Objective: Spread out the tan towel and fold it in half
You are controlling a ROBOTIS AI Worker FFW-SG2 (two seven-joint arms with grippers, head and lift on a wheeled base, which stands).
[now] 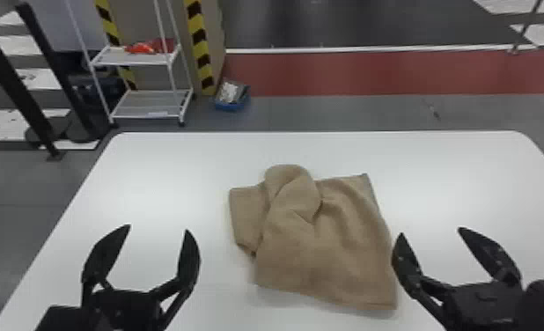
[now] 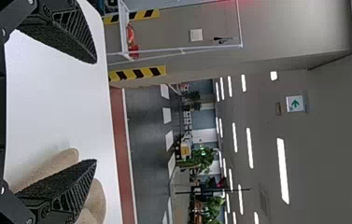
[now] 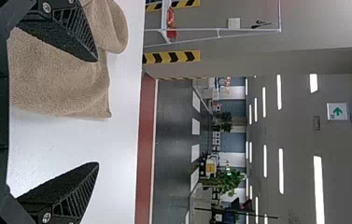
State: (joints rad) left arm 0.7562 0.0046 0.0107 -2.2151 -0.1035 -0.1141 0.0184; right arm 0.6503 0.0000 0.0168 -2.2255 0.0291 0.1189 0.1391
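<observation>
Tan cloth lies rumpled near the middle of my table: the towel (image 1: 324, 251), its far side heaped in a rounded fold, a flap sticking out to the left, the right side flatter. My left gripper (image 1: 158, 229) waits to its left, fingers spread wide with nothing between them; my right gripper (image 1: 431, 232) is parted just as wide and empty, its inner finger close by the towel's right edge.

Spreading comes first, I judge; folding must wait. I'd pinch the far right corner, find a loose edge under the heap with the other hand, lift gently and draw them apart until the bunch opens. A shallow bite matters: grab two layers and the crease travels along. I'd lay it down slowly, then smooth outward before matching edges.

Pale and smooth, the table (image 1: 165, 176) might let the towel slide if I tug from one side only. Beyond it I see a white rack (image 1: 152, 104), black-and-yellow striping (image 1: 201, 48) and a red floor band (image 1: 372, 75).
</observation>
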